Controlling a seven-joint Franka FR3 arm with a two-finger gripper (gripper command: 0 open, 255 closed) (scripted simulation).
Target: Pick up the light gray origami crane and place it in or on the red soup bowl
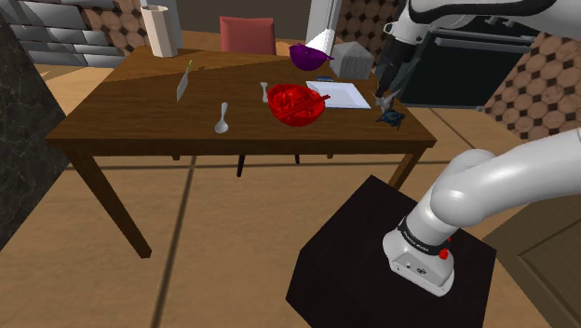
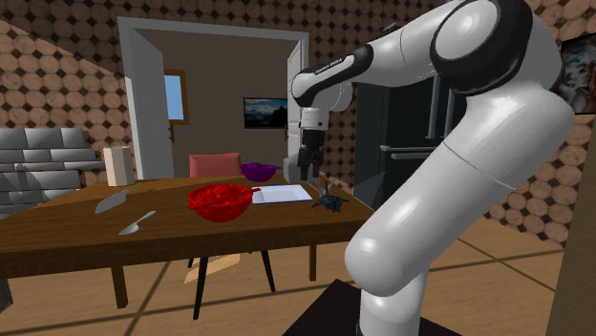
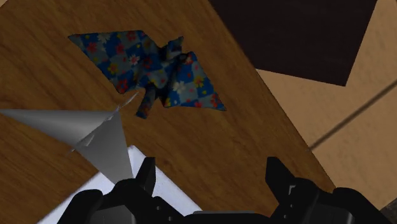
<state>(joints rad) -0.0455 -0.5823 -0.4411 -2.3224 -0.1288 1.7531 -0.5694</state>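
Origami crane (image 3: pixel 159 73), folded in light grey paper, is on the wooden table beside a dark blue flowered paper figure lying with wings spread. It is sitting near the corner at the shoulder view's right, just right of a white sheet (image 1: pixel 340 93). It is well apart from the red bowl (image 1: pixel 296 110), which is sitting at the sheet's left end. A light grey pointed fold (image 3: pixel 95 127) of the crane is reaching close to the blue figure.

The black gripper (image 3: pixel 211 167) is hovering over the table just beside the crane, fingers standing wide apart and gripping nothing.

Folded paper of this kind is likely weighing almost nothing. It is probably thin, creased, easy to crush and apt to skate across the wood at a nudge. The wings are looking too thin at their points to offer a good grip. The better hold is probably the raised middle ridge where the folds are meeting, with the fingers straddling its narrow width and closing softly. A hard squeeze risks flattening it, and a finger landing on a wing risks pushing it away.
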